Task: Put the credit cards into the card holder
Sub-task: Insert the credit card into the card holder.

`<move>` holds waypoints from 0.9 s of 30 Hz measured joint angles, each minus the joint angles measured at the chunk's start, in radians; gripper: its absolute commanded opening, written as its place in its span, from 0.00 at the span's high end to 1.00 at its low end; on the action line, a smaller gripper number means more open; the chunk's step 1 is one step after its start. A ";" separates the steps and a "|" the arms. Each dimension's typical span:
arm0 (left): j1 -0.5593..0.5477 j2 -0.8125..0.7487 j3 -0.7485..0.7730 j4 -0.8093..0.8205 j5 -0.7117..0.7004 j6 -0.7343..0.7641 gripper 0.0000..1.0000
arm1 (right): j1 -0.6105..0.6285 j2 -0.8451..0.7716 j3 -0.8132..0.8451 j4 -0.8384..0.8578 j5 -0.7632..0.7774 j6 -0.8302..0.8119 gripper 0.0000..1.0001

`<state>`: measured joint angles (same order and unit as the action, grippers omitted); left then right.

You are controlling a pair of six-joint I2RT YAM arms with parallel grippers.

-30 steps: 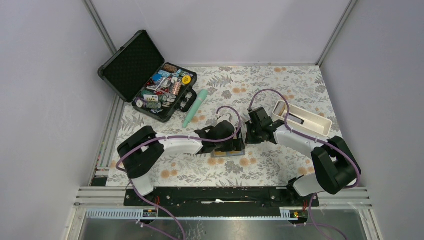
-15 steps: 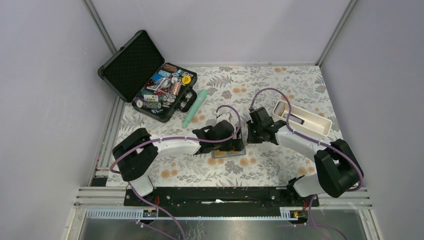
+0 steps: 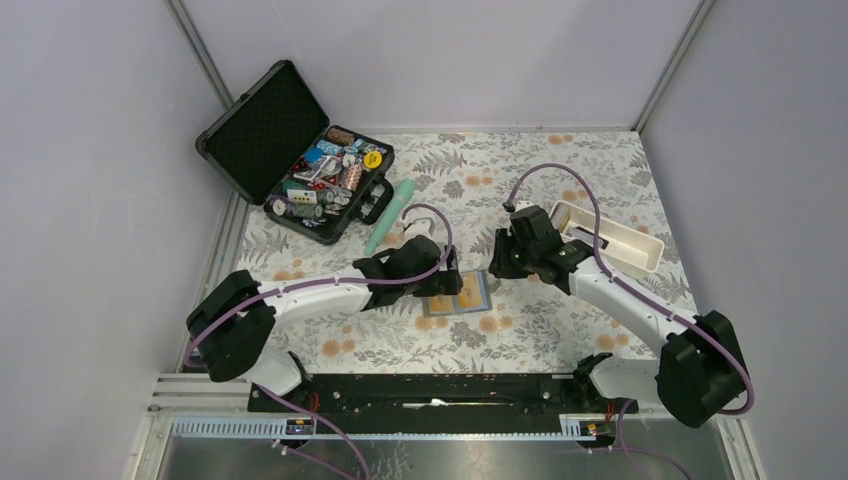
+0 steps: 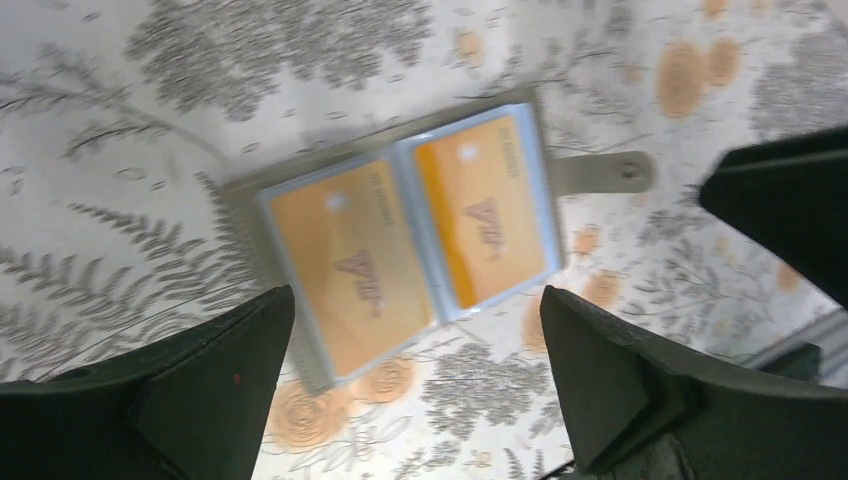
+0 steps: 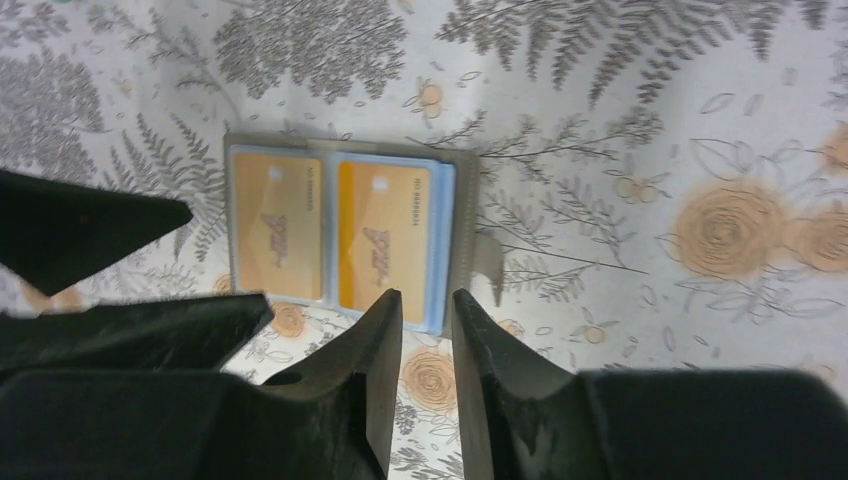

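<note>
Credit cards [image 4: 485, 220]: lettering, wrist views only

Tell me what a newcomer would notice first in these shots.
The card holder lies open mid-table on the floral cloth, with two orange cards showing in its clear pockets. Both grippers hang just over it: the left gripper wide open, the right gripper only slightly parted, neither holding anything. At the far left, an open black case is crammed with small colourful bits.

card holder [image 3: 468, 292] partly under left arm [image 3: 320, 290], credit cards [image 4: 350, 265] with blurred print, black case [image 3: 262, 125] contents too small to tell
</note>
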<state>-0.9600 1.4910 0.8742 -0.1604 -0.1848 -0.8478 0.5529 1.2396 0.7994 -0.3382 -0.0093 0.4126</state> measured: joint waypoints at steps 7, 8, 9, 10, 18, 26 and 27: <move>0.074 0.000 -0.122 0.035 0.028 -0.031 0.12 | 0.002 0.086 0.000 0.065 -0.122 0.008 0.71; 0.080 0.000 -0.132 0.039 0.032 -0.034 0.14 | 0.002 0.101 0.000 0.074 -0.134 0.008 0.71; 0.084 0.000 -0.139 0.042 0.034 -0.037 0.16 | 0.003 0.114 0.000 0.081 -0.142 0.008 0.70; 0.086 0.000 -0.144 0.049 0.038 -0.039 0.17 | 0.003 0.128 0.000 0.089 -0.149 0.008 0.69; 0.101 0.003 -0.147 0.088 0.065 -0.043 0.26 | 0.003 0.233 -0.001 0.124 -0.188 0.006 0.68; 0.104 0.036 -0.147 0.088 0.068 -0.042 0.30 | 0.003 0.275 -0.012 0.142 -0.195 0.004 0.69; 0.104 0.041 -0.147 0.088 0.068 -0.042 0.31 | 0.003 0.279 -0.012 0.144 -0.195 0.003 0.69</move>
<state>-0.8558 1.5322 0.7269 -0.0723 -0.1169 -0.8902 0.5564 1.5185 0.7876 -0.1940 -0.2039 0.4156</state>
